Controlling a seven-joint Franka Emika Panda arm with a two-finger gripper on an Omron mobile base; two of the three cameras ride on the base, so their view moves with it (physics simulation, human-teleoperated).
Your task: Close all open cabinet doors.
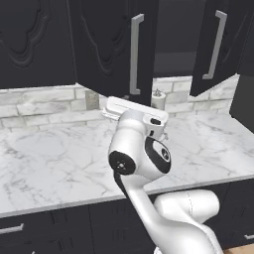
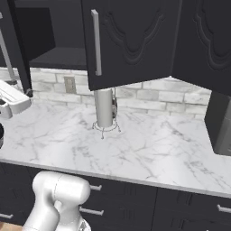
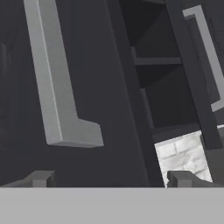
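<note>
Fingers (image 3: 43,178) nearest the lens, spread wide with nothing between them, pointed up at the lower end of a long silver handle (image 3: 54,87) on the left cabinet door (image 3: 87,52). Gripper (image 3: 111,179) poised just short of that door's black face, close to its free edge.

Two cabinet doors ajar over the tabletop (image 1: 59,158): the left cabinet door swung out above the back edge near the middle, the right cabinet door (image 1: 218,44) swung out toward the right back corner, its own bar handle (image 1: 214,45) facing forward. Dark cabinet opening (image 1: 173,49) between them. Neighbouring door (image 1: 30,39) over the left back edge apparently shut.

Step in hand, by the look of it: lining up on the left cabinet door, nothing yet pushed. Next move likely calls for pressing the door's outer face near its free edge and sweeping it back along its hinge arc, keeping clear of the handle; then the same for the right cabinet door.

Cabinet interior: bare dark shelf (image 3: 157,61), no contents made out. Paper towel holder (image 2: 104,110) upright on the tabletop near the back edge, below the open doors.
</note>
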